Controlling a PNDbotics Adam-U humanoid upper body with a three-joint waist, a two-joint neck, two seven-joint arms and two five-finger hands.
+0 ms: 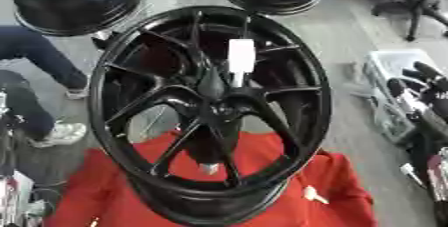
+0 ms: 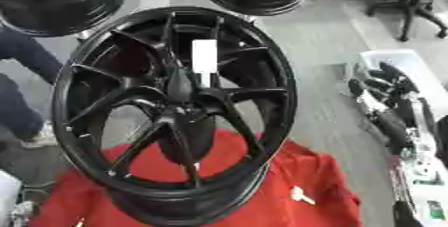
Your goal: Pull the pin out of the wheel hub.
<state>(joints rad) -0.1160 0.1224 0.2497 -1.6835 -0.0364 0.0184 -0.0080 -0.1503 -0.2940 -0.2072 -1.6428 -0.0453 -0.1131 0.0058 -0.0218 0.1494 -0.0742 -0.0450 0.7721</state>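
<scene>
Take the pin (image 1: 240,61) by its white head just above the hub (image 1: 213,105); it looks light and rigid, and the right hand shows at the right edge.

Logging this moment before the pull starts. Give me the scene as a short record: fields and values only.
wheel: black multi-spoke wheel, tilted, face toward the camera
support: red cloth under the wheel's lower rim
pin: white pin, wide white top and narrower stem, standing out of the hub area, just above centre
pin state: still in place
right hand: black hand at the right edge, away from the wheel; fingers unclear
left hand: not seen
background: other dark wheels at the top; grey floor
</scene>
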